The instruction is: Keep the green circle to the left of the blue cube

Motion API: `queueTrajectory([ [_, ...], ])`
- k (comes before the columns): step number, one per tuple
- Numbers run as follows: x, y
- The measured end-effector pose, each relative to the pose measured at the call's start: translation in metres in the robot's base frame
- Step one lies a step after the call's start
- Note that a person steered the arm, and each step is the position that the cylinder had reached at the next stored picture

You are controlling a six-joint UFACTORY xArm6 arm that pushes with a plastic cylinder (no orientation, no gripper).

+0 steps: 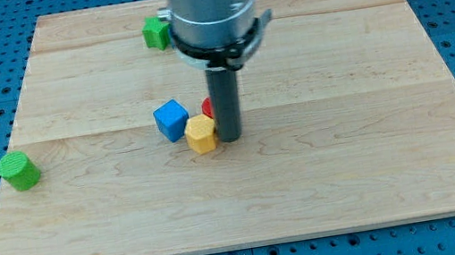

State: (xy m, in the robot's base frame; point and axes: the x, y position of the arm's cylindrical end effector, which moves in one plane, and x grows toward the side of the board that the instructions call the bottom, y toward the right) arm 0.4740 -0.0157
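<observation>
Here my tip [230, 137] stands upright at mid-frame; the tool is a bare rod holding nothing, touching the yellow block [200, 134], a red block [207, 107] just behind. Blue cube [171, 120] sits left of yellow. Green circle [18, 170] rests at the counter's [352, 172] left edge. Another green block [156, 32] lies upper left.

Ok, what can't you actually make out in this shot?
- Red block: mostly hidden behind the rod and yellow block; shape unclear.
- Green block at the view's top: partly covered by the arm's grey housing.
- My tip: whether it touches the yellow block is unclear.
</observation>
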Motion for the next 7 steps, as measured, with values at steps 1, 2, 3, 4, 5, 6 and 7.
queueTrajectory([
  [1,0.002,-0.002],
  [2,0.074,-0.019],
  [3,0.078,-0.172],
  [4,0.053,-0.26],
  [5,0.024,-0.269],
  [6,0.013,-0.262],
  [7,0.003,-0.286],
])
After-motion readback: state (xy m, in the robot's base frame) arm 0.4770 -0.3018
